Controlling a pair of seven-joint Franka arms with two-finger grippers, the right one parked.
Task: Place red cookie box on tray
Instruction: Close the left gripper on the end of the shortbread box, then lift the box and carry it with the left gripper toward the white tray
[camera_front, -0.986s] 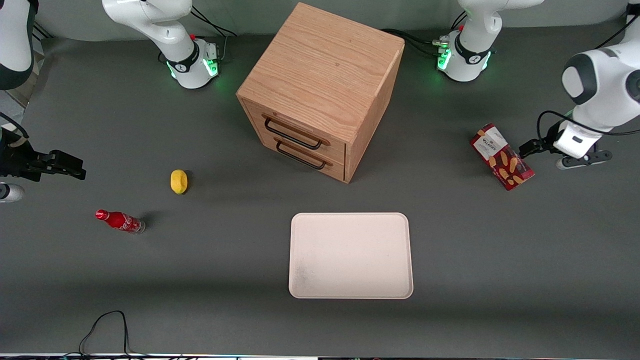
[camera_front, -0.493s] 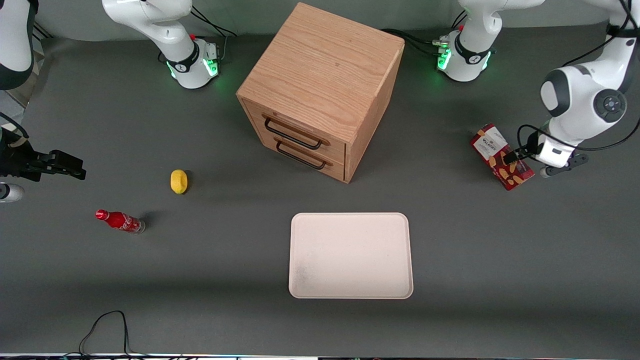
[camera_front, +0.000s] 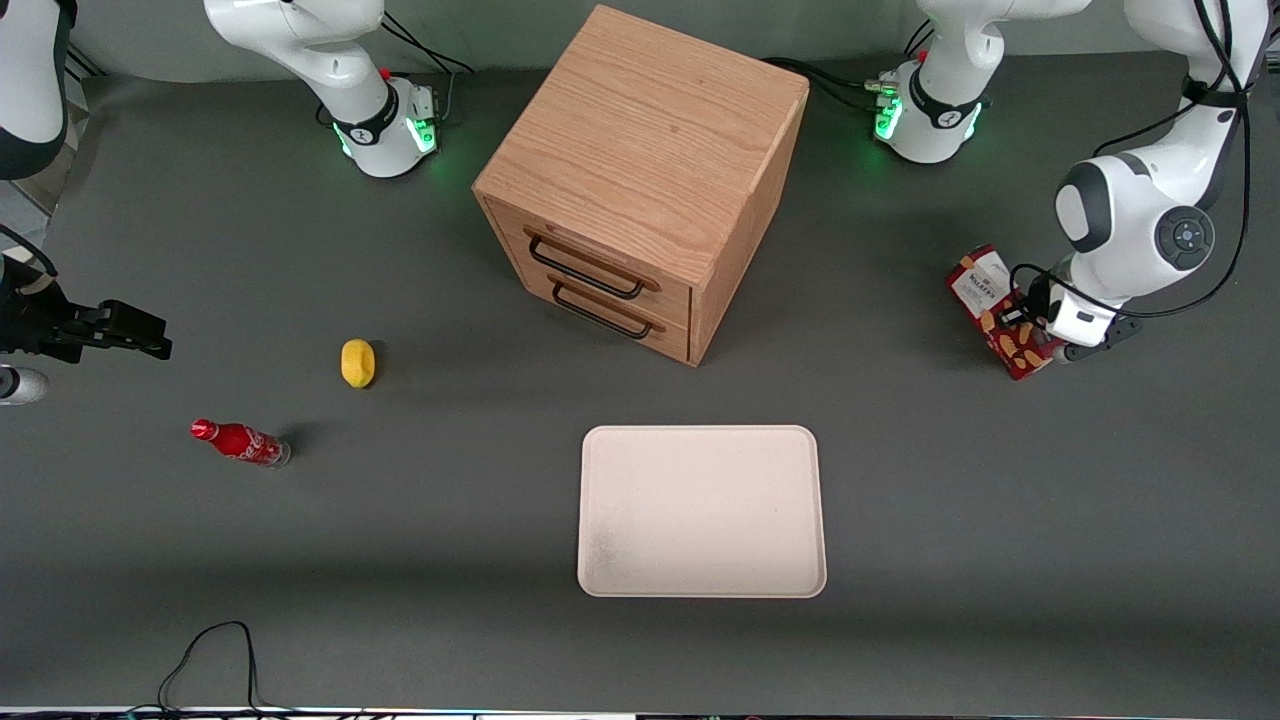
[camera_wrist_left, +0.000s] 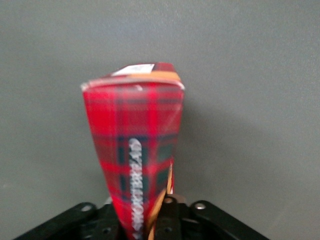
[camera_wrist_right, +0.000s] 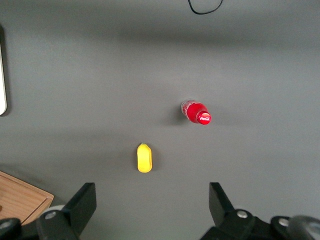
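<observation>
Straddling the red cookie box (camera_front: 1003, 315), the gripper (camera_front: 1035, 322) is seen with fingers either side, closure undeterminable. Box is lying toward the working arm's end; tray (camera_front: 701, 511) at seven o'clock.

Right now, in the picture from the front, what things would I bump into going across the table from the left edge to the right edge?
Red bottle → yellow lemon → wooden drawer cabinet → tray → red cookie box → gripper, right at the box.
</observation>
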